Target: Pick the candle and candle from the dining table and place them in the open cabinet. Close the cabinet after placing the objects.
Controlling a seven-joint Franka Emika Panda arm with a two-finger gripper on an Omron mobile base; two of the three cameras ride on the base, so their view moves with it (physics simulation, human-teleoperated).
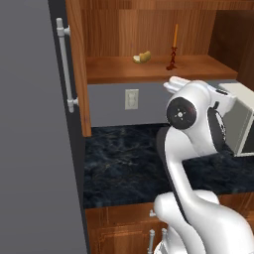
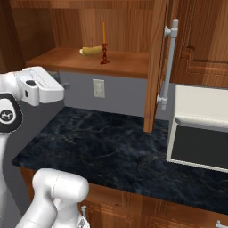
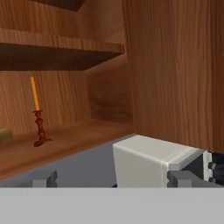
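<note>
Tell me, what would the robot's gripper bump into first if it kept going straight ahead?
Probably the white box right ahead of the open gripper, though depth is hard to judge.

Cabinet (image 1: 149, 69): reddish-brown wood grain, with pale steel bar handles on its doors. Inside it, the candle (image 1: 175, 35) is orange on a dark red holder, with a yellow fruit (image 1: 142, 57) beside it. Below the cabinet, the counter (image 2: 116, 147) is black stone with pale veining, the wall grey with a cream outlet (image 1: 131, 98), and the microwave (image 2: 200, 133) off-white with a dark door.
</note>
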